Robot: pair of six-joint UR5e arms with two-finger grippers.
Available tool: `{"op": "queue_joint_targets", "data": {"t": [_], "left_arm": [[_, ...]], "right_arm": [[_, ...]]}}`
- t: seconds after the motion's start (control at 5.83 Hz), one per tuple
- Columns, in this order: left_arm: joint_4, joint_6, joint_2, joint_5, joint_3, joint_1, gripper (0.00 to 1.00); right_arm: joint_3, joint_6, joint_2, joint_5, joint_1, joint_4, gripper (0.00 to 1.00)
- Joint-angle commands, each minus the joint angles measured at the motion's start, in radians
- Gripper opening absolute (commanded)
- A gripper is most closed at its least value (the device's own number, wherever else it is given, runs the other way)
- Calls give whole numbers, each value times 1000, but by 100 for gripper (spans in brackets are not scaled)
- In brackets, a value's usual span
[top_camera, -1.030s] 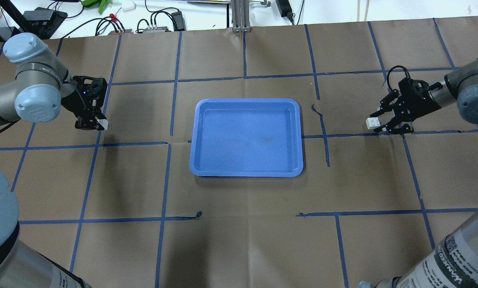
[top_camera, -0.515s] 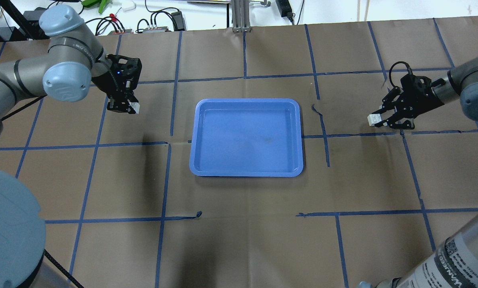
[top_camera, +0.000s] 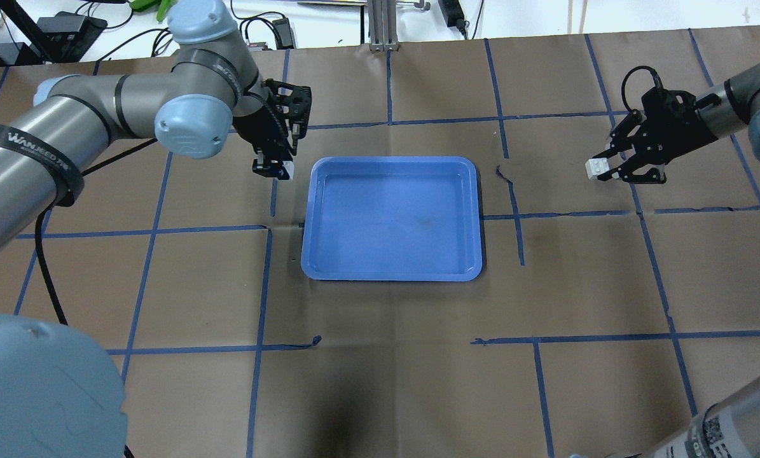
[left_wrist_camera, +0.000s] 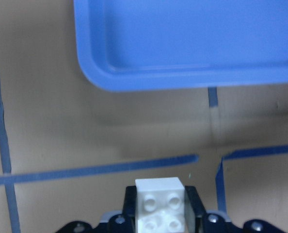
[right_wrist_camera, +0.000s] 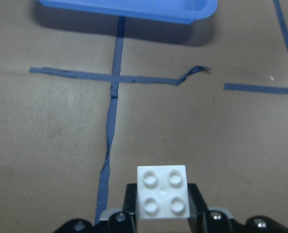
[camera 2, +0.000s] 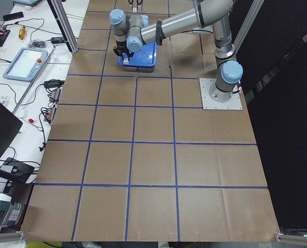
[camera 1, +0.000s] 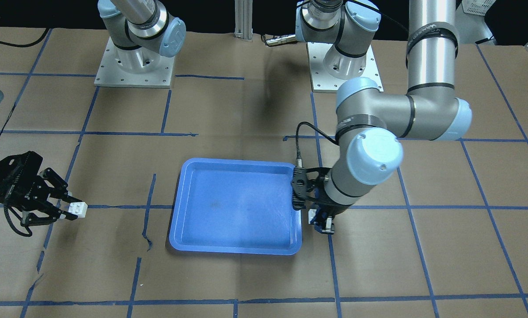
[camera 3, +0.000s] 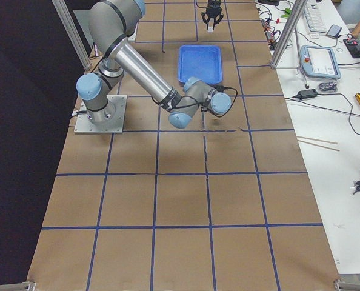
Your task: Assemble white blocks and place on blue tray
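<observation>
Now | left gripper (top_camera: pixel 278 169) clamps white block (left_wrist_camera: pixel 160 206) | right gripper (top_camera: pixel 608 172) clamps second block (right_wrist_camera: pixel 163 191) | studs face wrist cameras

"WANJEED" (white) on left arm band (top_camera: pixel 36 154)

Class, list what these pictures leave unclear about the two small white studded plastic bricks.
Front-facing view: the left arm's wrist hides most of the left gripper and left white brick.
Exterior right view: the right arm's wrist mostly covers the right gripper and right white brick.
Wrist views: brick undersides face away.
</observation>
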Motion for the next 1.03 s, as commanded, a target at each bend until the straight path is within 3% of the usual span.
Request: {"op": "queue_joint_targets", "data": {"t": [0.0, 0.34, 0.86], "left_arm": [[13, -136, -44, -32, 2, -134, 0], [48, -196, -52, -61, -29, -199, 0], [157, -251, -119, -57, -29, -233, 0]], "right_arm": [[-48, 2, -60, 9, 22, 133, 14], [-39, -1, -52, 8, 23, 124, 14], [79, 12, -60, 12, 49, 17, 14]]}}
